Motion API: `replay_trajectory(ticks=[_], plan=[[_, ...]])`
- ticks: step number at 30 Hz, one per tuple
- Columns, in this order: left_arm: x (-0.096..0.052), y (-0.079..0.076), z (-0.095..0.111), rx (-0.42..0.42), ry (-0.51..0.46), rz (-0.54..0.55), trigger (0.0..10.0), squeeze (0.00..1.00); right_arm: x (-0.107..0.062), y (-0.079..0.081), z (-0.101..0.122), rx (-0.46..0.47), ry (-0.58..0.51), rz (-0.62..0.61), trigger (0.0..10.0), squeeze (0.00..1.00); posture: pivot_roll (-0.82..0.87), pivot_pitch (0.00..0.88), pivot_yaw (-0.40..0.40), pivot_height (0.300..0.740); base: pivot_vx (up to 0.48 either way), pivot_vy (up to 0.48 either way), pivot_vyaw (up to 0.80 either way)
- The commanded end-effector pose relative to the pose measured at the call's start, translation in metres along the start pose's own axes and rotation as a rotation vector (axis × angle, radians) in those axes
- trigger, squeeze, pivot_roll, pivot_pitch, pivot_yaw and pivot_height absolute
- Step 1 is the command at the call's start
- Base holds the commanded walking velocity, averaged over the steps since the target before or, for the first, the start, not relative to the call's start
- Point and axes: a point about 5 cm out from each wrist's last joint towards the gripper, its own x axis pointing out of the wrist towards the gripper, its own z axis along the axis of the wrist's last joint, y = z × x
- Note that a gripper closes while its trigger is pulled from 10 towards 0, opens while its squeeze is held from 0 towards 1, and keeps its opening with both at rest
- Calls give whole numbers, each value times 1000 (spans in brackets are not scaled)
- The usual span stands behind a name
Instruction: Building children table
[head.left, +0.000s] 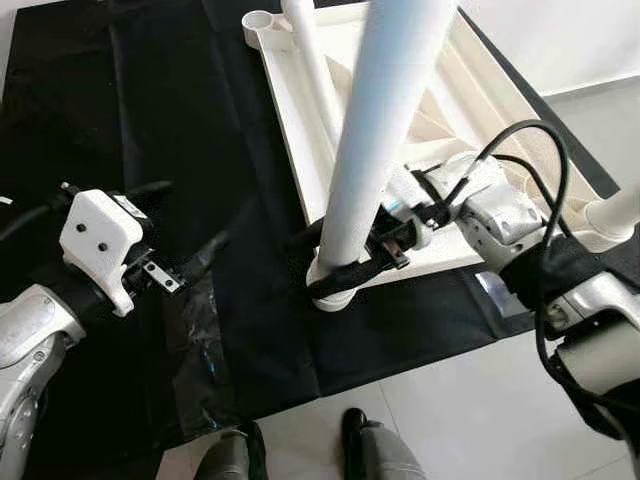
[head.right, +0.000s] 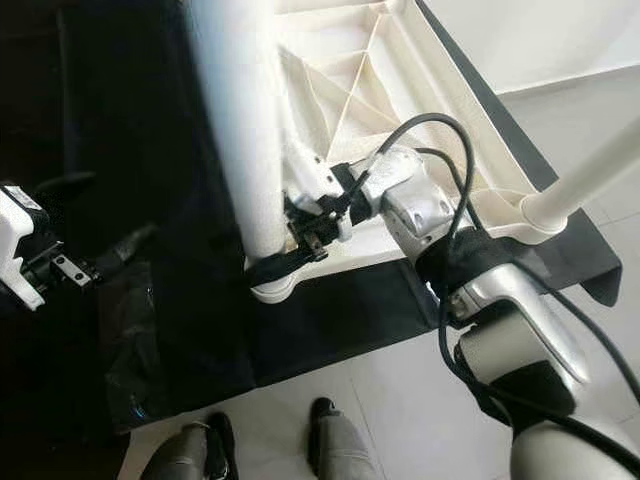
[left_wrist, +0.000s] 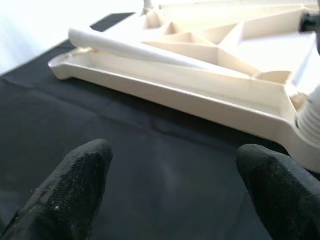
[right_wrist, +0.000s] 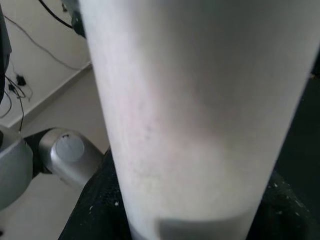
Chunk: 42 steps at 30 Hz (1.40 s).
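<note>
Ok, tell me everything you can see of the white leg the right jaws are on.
The white leg is a smooth round tube, plastic by its look, standing upright in the near corner socket of the upturned cream tabletop and leaning slightly toward the camera. The right gripper has its black jaws clamped around the base, just above the socket. Its top end is out of frame.

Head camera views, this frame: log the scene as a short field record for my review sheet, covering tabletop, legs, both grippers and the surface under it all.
tabletop: white plastic table top lying upside down, ribbed underside up
surface: black cloth spread over a table on a pale tiled floor
near leg: white leg standing in the near corner socket
other legs: one lying across the underside; one standing at the right corner
right gripper: fingers closed around the near leg's base
left gripper: open, over the cloth, holding nothing
</note>
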Motion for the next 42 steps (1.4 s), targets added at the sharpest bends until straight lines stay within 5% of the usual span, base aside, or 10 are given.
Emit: replay_trajectory(ticks=[1, 9, 18, 29, 42], plan=[[-2, -7, 0, 8, 17, -42, 10000, 0, 12, 18, -38, 163, 105, 98, 10000, 0, -102, 376, -38, 740, 0, 0, 0], [-5, -10, 0, -13, 32, -55, 10000, 0, 13, 13, -33, 190, 62, 103, 10000, 0, -97, 383, -47, 740, 0, 0, 0], [-5, -14, -2, -18, 43, -67, 10000, 0, 9, 14, -34, 295, -119, 35, 10000, 0, -97, 387, -44, 740, 0, 0, 0], [-2, -16, 0, -20, 39, -83, 10000, 0, 7, 22, -38, 211, 27, 91, 10000, 0, -90, 376, -31, 740, 0, 0, 0], [-4, -19, 1, -21, 40, -92, 10000, 0, 10, 23, -40, 207, -24, 75, 10000, 0, -84, 370, -32, 740, 0, 0, 0]])
